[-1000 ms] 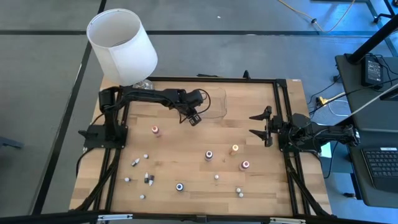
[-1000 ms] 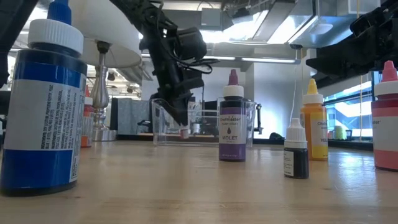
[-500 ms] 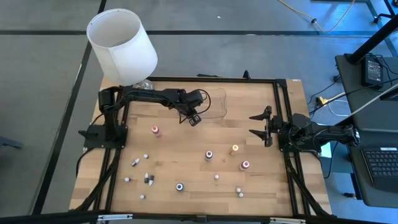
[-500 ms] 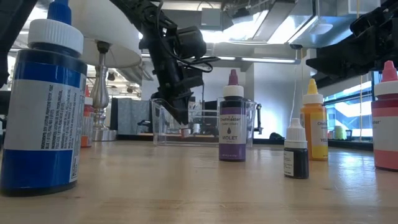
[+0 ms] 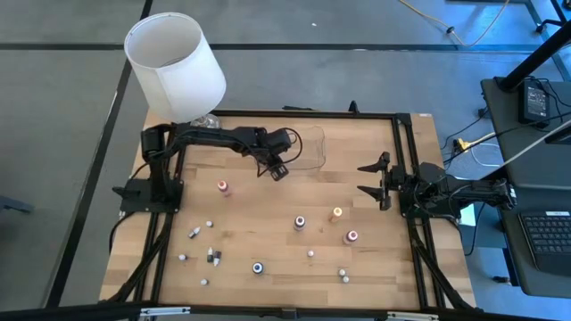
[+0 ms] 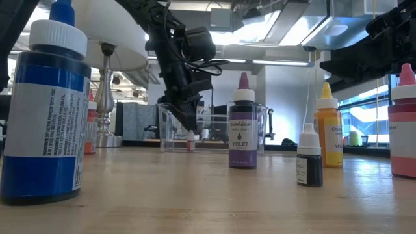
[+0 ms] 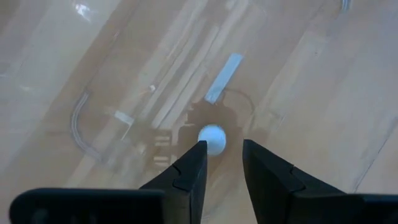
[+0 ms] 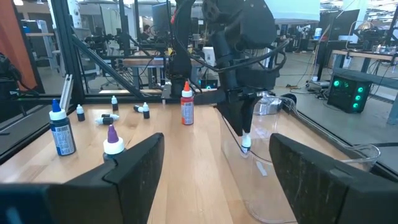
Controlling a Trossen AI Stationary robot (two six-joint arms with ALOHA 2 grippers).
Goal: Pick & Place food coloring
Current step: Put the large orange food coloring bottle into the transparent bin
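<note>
Two arms: both in the high view, at opposite sides of the wooden table (image 5: 268,223).
High view, left gripper (image 5: 278,171): reaches in over the near-left corner of the clear tray (image 5: 308,149), close to the lamp (image 5: 174,64).
High view, right gripper (image 5: 371,185): waits at the table's right side, fingers spread, holding nothing.
High view, loose bottles: red bottle (image 5: 222,187) left of centre; violet bottle (image 5: 300,222), orange bottle (image 5: 336,214) and a second red-capped bottle (image 5: 351,236) in a group right of centre; blue bottle (image 5: 258,267) near the front edge; several tiny whitish bottles scattered around them.
Low view, left gripper (image 6: 190,123): points down at the tray (image 6: 211,127) — a small bottle (image 6: 190,142) stands upright on the surface right under its tips.
Low view, foreground: blue bottle (image 6: 49,110) closest, violet bottle (image 6: 243,123) mid-table, orange bottle (image 6: 329,134) to the right.
Left wrist view, fingers (image 7: 191,171): parted, with a gap — the small bottle's white tip (image 7: 212,139) sits just ahead of them and is not gripped.
Right wrist view, left gripper (image 8: 244,134): above the same small bottle (image 8: 246,145) at the tray's (image 8: 305,186) edge.
Right wrist view, others: red bottle (image 8: 186,106), blue bottle (image 8: 61,130) and violet bottle (image 8: 112,140) stand well apart on the table.
</note>
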